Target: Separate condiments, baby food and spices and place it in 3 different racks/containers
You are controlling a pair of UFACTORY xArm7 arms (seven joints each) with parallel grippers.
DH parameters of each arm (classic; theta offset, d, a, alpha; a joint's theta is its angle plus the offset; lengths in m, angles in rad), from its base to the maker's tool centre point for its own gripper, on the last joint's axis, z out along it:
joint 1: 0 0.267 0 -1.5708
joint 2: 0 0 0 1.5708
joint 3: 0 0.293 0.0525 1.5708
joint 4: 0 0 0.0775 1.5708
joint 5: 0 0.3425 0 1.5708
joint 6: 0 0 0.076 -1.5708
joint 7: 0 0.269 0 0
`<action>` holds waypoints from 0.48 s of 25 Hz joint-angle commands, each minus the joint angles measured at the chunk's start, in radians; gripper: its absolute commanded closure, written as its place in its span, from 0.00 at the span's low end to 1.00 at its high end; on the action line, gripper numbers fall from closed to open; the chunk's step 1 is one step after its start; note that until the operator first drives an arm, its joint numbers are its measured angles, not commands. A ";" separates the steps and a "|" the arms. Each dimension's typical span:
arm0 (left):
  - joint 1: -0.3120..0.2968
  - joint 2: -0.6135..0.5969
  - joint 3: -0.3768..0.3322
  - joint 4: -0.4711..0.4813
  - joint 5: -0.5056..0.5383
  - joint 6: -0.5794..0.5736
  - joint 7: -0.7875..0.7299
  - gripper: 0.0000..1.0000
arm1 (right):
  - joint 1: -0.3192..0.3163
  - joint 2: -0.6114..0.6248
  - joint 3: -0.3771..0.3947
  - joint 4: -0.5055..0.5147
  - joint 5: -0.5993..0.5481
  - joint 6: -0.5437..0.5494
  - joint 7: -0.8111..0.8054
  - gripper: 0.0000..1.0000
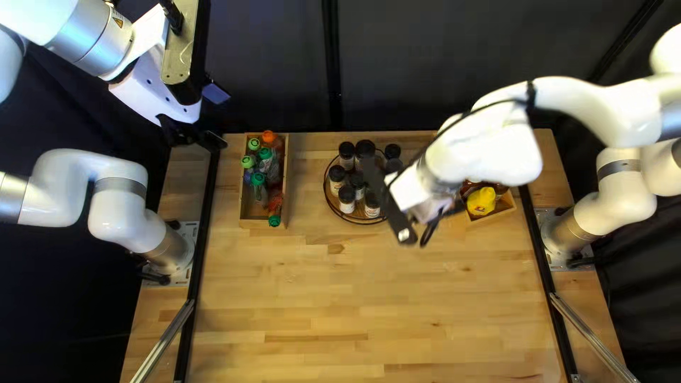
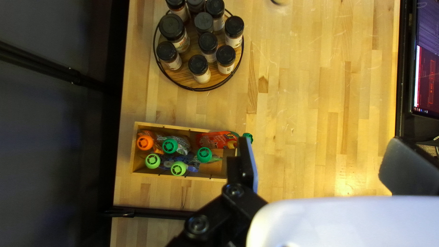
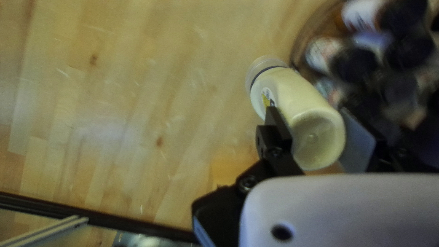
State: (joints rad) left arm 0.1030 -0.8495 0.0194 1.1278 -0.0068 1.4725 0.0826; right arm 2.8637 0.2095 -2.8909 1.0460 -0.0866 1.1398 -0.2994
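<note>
Pale-yellow, smooth plastic bottle [image 3: 304,103] clasped in right end effector [image 1: 440,221], four o'clock from round wooden tray [image 1: 334,206]; left end effector [image 1: 218,118] wide.

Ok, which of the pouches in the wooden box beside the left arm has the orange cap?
The pouch at the box's far end, nearest the dark curtain; every other cap there is green.

curtain [image 1: 454,64] — dark, behind table [image 1: 319,291] | screen [image 2: 425,77] — lit, beyond table edge

The right wrist view blurs what look like spice jars [image 3: 359,64], and its edge cuts off their round rack [image 3: 305,35].
</note>
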 commanded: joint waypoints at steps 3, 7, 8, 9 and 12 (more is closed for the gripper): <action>0.000 0.000 0.000 0.000 0.000 0.000 0.000 0.00 | -0.072 0.096 -0.059 -0.067 -0.048 0.027 0.049 1.00; 0.000 0.000 0.000 0.000 0.000 0.000 0.000 0.00 | -0.110 0.142 -0.088 -0.119 -0.073 0.015 0.077 1.00; 0.000 0.000 0.000 0.000 0.000 0.000 0.000 0.00 | -0.115 0.147 -0.091 -0.126 -0.077 0.014 0.081 1.00; 0.000 0.000 0.000 0.000 0.000 0.000 0.000 0.00 | -0.123 0.158 -0.096 -0.142 -0.084 0.010 0.089 1.00; 0.000 0.000 0.000 0.000 0.000 0.000 0.000 0.00 | -0.140 0.202 -0.111 -0.195 -0.094 -0.002 0.103 1.00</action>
State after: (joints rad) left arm 0.1030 -0.8495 0.0194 1.1278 -0.0068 1.4725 0.0826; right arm 2.7393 0.3766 -2.9876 0.8921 -0.1706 1.1480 -0.2079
